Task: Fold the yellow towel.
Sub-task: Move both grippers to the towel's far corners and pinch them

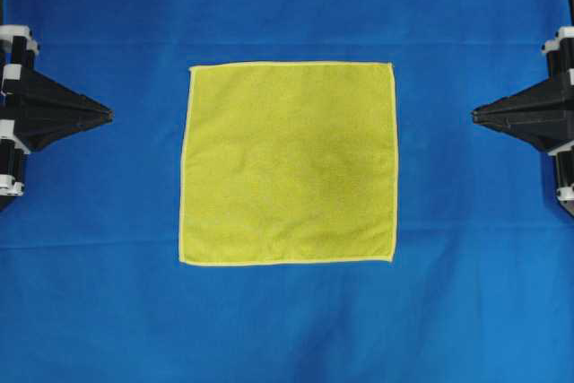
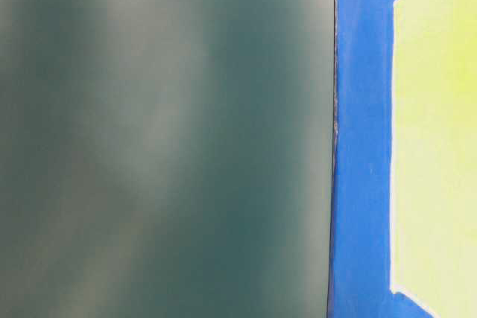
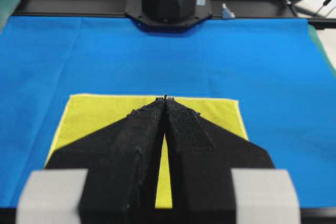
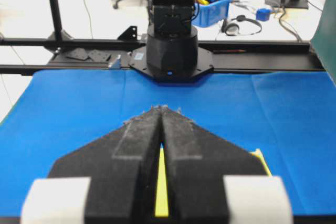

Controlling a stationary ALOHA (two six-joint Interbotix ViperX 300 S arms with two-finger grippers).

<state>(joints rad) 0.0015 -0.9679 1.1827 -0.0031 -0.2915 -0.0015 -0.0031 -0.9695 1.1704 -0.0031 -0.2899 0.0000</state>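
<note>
1. Overhead exterior view: the yellow towel (image 1: pixel 288 163) lies spread flat as a single unfolded square on the big blue cloth (image 1: pixel 287 6), roughly midway between the two arms.
2. The left gripper (image 1: pixel 109 115) sits at the left edge with its fingertips pressed together and nothing between them; it is well apart from the towel's left hem.
3. The right gripper (image 1: pixel 475 114) mirrors it at the right edge, also pinched closed and empty, well apart from the right hem.
4. Both wrist views confirm this: each pair of black fingers meets at the tip, with towel showing beneath them.
5. The table-level view is mostly blocked by a blurred dark surface, so it probably adds only a strip of towel edge and blue cloth.
6. No fold has begun; I judge the task at its very start.
7. Risks from here: a closed pincer lowered onto a corner would push and bunch the fuzzy fabric instead of grasping it; a pinch taken too deep could catch the blue cloth beneath as well; lifting the two corners unevenly would leave a skewed fold with mismatched hems.
</note>
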